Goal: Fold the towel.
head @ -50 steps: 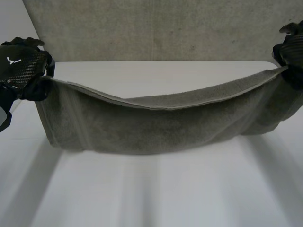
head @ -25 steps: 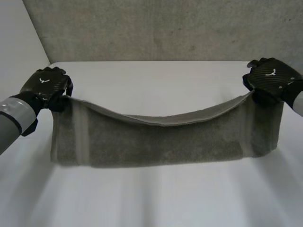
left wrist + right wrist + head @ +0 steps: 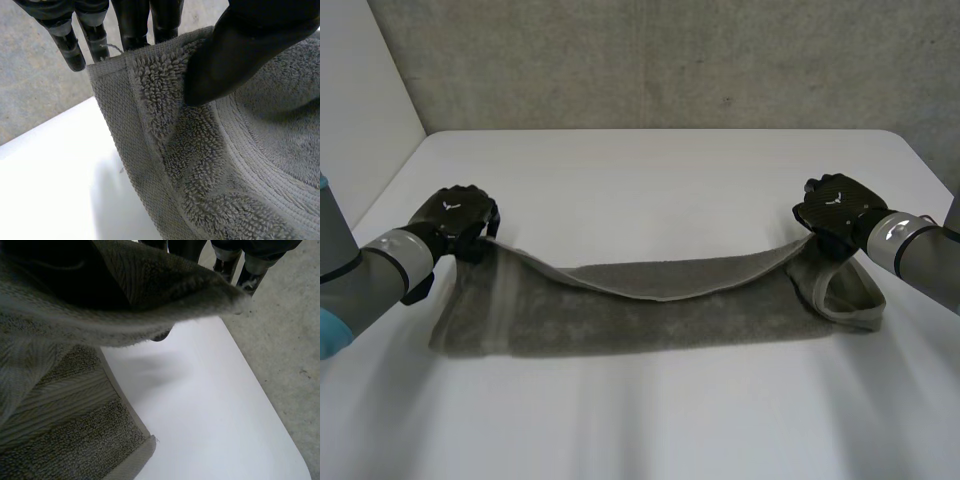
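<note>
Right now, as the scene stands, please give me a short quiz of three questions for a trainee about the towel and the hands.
1. True or false: the grey towel lies completely flat on the white table.
2. Where does the left hand pinch the towel? A) at a corner B) in the middle C) nowhere
3. Fill in the blank: between the left hand and the right hand, the held edge ____ toward the table.

Key: 1 false, because the hands hold one edge raised at both ends; 2 A; 3 sags.
</note>
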